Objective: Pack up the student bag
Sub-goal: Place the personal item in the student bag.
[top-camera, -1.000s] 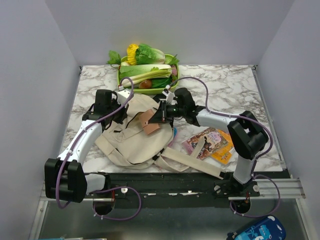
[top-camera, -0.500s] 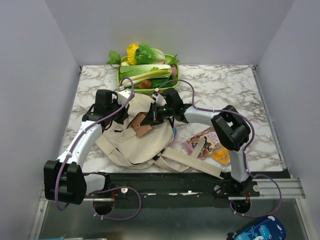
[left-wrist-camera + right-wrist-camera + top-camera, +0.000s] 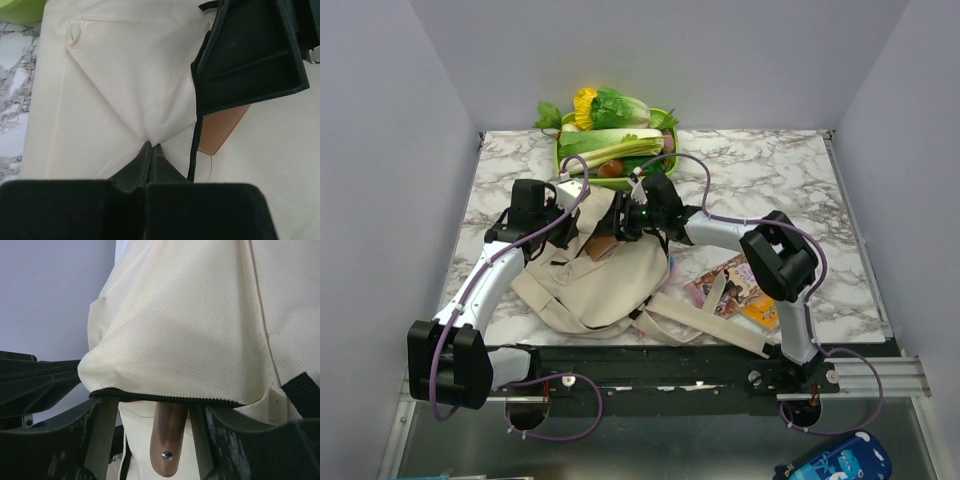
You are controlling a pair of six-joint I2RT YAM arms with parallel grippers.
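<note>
Top external: arms converge mid-frame; left gripper (image 3: pixel 572 228) pinches the student bag (image 3: pixel 610 285), right gripper (image 3: pixel 620 226) stands spread at its opening.

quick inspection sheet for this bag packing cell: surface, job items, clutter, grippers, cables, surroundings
surface: marble table, no spills seen
job's things: student bag lies mid-table with its zip opening held up; tan item sits in the opening; bag strap trails right over a picture book
clutter: green tray of vegetables at the far edge
grippers: left gripper pinched shut on bag fabric; right gripper at the opening, jaws apart, tan item between them untouched
cables: purple cables loop along both arms, no snag seen
surroundings: plain walls; blue object below the near edge
</note>
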